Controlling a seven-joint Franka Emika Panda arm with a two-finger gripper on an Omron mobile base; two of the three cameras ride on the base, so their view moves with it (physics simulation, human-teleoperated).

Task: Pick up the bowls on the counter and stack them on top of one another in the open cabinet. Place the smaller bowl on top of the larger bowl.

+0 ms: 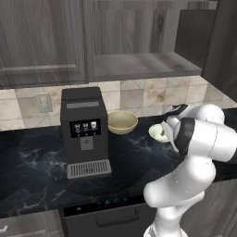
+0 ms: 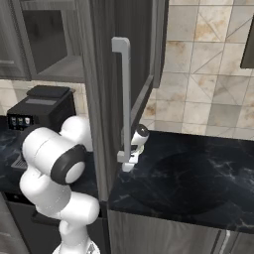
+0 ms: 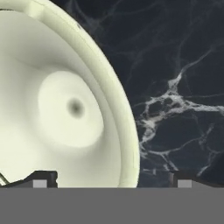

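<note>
The smaller bowl (image 1: 159, 133), shallow and pale cream-green, sits on the black counter (image 1: 37, 157) right of the larger tan-yellow bowl (image 1: 121, 121). My gripper (image 1: 168, 133) hangs just above the smaller bowl, pointing down. In the hand view the smaller bowl (image 3: 65, 109) is very close. Its right rim lies between the two fingertips of the open gripper (image 3: 113, 180), one over the bowl's inside and one over the counter (image 3: 183, 65). Nothing is held. The open cabinet (image 1: 143, 65) has a bare grey shelf above the bowls.
A black coffee machine (image 1: 85, 132) stands left of the larger bowl. The open cabinet door (image 2: 126, 99), with its long handle, hangs in front of the arm in the right base view. A tiled wall (image 1: 139, 97) backs the counter.
</note>
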